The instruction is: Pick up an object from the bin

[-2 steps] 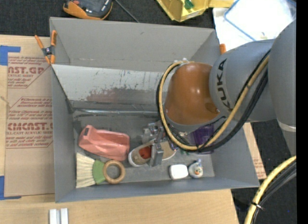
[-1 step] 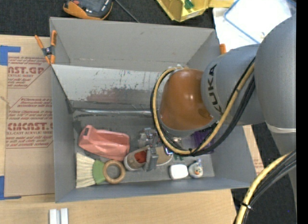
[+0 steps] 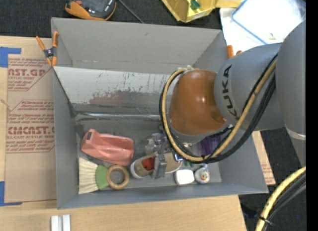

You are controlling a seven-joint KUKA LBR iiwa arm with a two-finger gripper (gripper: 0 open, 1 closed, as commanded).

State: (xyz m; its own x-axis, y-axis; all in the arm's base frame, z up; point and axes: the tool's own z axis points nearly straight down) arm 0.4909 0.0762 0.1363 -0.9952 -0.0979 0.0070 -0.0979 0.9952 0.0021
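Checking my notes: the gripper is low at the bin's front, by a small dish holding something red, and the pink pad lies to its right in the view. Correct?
Not quite. The camera view shows the pink pad to the left of the gripper, above the tape roll. The rest holds: the gripper is low by the small dish.

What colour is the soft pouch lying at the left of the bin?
The pouch is pink, in the camera view.
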